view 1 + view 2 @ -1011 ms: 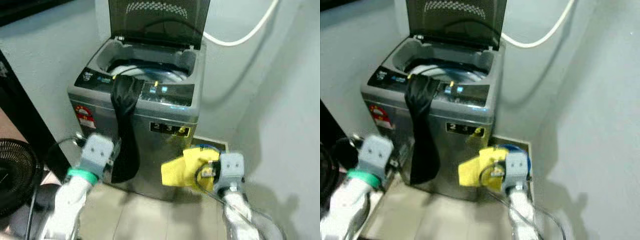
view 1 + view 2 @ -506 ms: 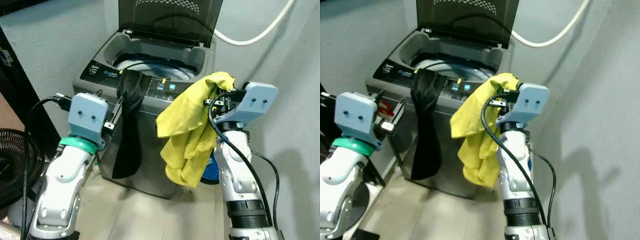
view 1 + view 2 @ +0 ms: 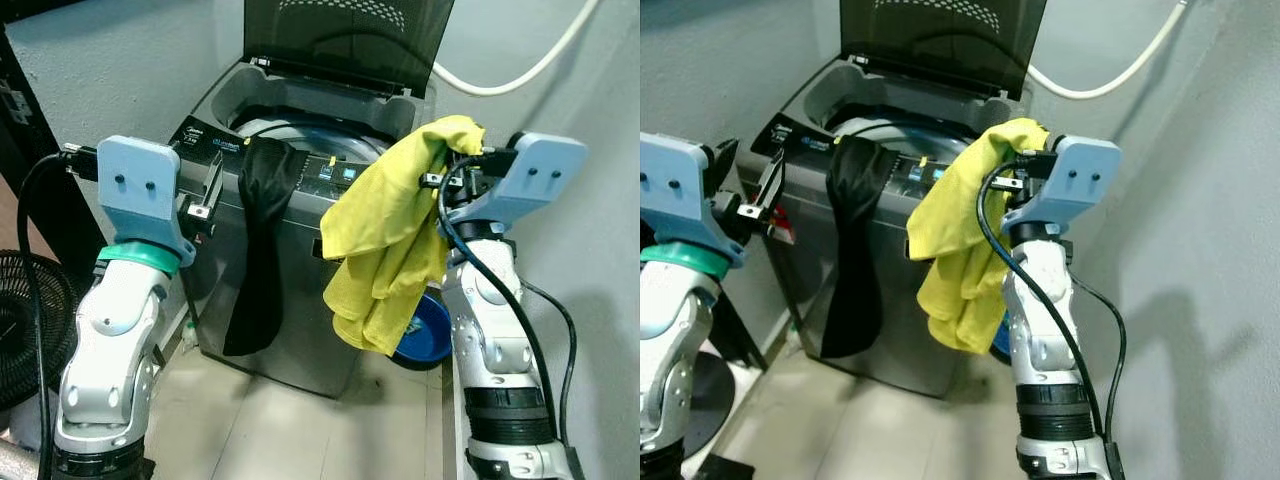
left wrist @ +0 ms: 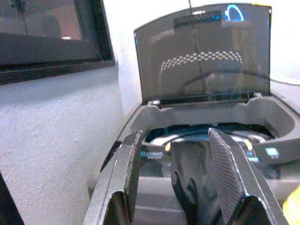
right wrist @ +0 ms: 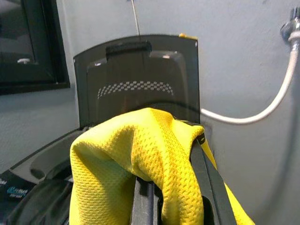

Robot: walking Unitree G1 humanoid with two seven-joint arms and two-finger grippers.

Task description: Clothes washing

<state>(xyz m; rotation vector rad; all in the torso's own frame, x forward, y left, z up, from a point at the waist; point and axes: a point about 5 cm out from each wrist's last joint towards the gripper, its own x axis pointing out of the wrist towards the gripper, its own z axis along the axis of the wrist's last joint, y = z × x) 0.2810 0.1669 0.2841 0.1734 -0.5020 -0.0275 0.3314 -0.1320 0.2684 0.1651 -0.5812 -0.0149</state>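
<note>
A grey top-loading washing machine [image 3: 300, 300] stands against the wall with its dark lid [image 3: 350, 40] raised. A black garment [image 3: 258, 250] hangs over its front rim and down the front panel. My right gripper [image 3: 452, 170] is raised beside the machine's right front corner, shut on a yellow mesh shirt [image 3: 385, 250] that drapes down from its fingers [image 5: 206, 187]. The left gripper [image 3: 205, 195] is held up at the machine's left front, open and holding nothing, with the black garment [image 4: 194, 187] seen between its fingers [image 4: 126, 178].
A blue basin [image 3: 425, 335] sits on the floor to the right of the machine. A white hose [image 3: 520, 75] runs along the wall behind. A black fan [image 3: 25, 330] stands at the left. Walls close in on the right and behind.
Both arms have risen further. The right gripper has carried the yellow shirt a little higher and nearer the tub; the left gripper now sits level with the machine's top.
</note>
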